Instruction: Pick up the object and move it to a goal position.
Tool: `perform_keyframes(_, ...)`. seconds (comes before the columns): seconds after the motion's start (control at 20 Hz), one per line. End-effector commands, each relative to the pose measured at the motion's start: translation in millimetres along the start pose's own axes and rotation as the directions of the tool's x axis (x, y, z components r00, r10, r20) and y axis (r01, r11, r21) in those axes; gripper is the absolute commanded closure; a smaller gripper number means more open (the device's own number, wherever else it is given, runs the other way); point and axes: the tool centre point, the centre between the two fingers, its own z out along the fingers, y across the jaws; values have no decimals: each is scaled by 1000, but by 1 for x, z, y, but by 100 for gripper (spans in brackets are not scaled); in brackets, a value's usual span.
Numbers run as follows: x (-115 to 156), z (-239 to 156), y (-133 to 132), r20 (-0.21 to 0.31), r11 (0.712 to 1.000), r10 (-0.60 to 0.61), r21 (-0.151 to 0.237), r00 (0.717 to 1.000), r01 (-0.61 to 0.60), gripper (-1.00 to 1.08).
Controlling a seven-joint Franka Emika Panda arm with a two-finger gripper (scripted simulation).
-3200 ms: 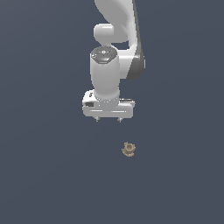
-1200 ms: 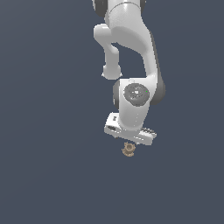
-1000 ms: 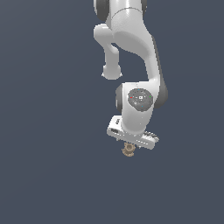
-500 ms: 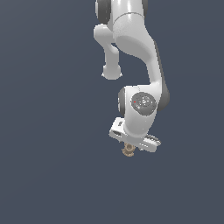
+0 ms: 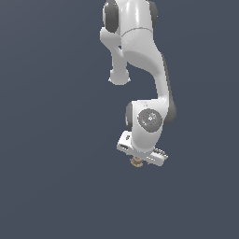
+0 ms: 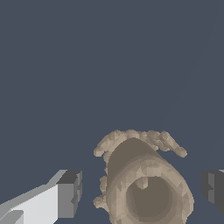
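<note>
Gripper [image 5: 137, 158] low over bench [image 5: 51, 186], straddling object [image 6: 146, 183]. Jaws spread wide, gap each side of object, no contact. Object tan, hollow, bumpy flared rim.

Even soft light, no shadows, blocky render

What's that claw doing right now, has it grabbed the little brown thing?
Gripper: open, its fingers either side of the object with gaps showing, nothing held yet.
</note>
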Motion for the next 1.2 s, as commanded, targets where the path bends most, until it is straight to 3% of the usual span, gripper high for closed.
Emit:
perform_keyframes(0.0,0,9,0,-1,1000,1,1,1000,-1,-92)
perform_keyframes(0.25,2,9,-1,-1,1000,1,1,1000,-1,-92)
perform_keyframes(0.3,2,9,-1,-1,1000,1,1,1000,-1,108)
perform_keyframes(1.15,-3,2,1,-1,1000,1,1,1000,-1,108)
